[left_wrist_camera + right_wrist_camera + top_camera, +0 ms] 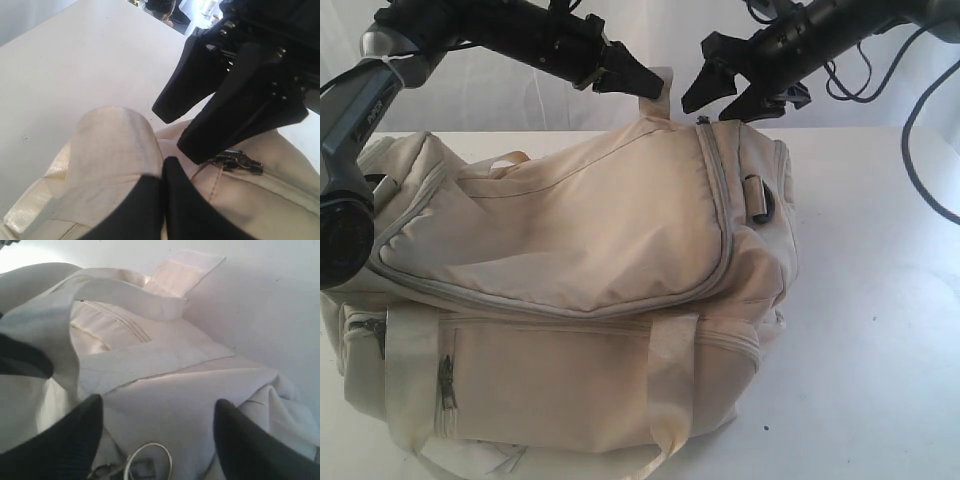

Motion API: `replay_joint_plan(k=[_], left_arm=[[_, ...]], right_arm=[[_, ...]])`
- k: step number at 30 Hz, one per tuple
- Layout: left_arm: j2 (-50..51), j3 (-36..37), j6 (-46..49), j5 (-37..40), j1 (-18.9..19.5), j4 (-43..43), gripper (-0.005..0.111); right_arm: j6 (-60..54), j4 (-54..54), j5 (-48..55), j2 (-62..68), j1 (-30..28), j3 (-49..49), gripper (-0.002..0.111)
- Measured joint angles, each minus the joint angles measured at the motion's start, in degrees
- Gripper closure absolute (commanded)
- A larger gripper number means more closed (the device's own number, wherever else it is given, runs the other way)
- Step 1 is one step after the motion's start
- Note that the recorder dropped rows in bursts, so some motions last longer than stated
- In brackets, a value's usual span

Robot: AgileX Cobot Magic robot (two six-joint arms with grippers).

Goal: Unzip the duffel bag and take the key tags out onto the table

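The cream duffel bag (570,230) is sitting on the white counter (880,330), filling most of the near left side, with its lid lying slumped and creased and the grey zipper (725,215) running shut around the lid's edge as far as I can see. Both arms are reaching in over the far top of the bag. The left end effector (642,82) is holding its jaws pressed together right beside the pale webbing strap (660,85) that is standing up there; whether any webbing is pinched between them I cannot tell. The right end effector (718,108) is hovering just across from it with its dark fingers (65,440) spread wide, gripping nothing, and it is hanging directly over the metal zipper pull (240,162) at the bag's top corner, close above the fabric
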Motion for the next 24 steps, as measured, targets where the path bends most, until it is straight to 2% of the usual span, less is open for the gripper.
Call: replay_joint_plan(k=[3,6,8,12,13,24], left_arm=[[0.0,0.0,0.0,0.0,0.0,0.0,0.107],[0.0,0.0,0.0,0.0,0.0,0.0,0.107],[0.0,0.0,0.0,0.0,0.0,0.0,0.107],[0.0,0.0,0.2,0.0,0.0,0.2,0.107],[0.0,0.0,0.3,0.0,0.0,0.2,0.107],[0.0,0.0,0.2,0.0,0.0,0.2,0.107]], right_arm=[[1.2,-2.3,0.0,0.0,1.0,0.0,0.047],[4.1,-10.2,0.0,-0.2,4.0,0.0,0.05],[5.0,-11.2,-0.1,-0.5,5.2,-0.1,0.063],[7.6,-11.1,-0.2,-0.9,5.8,-0.4,0.104],[7.7,-11.1,-0.1,-1.3,5.8,-0.4,0.108],[7.7,-14.1,0.2,-9.6,5.8,0.7,0.108]])
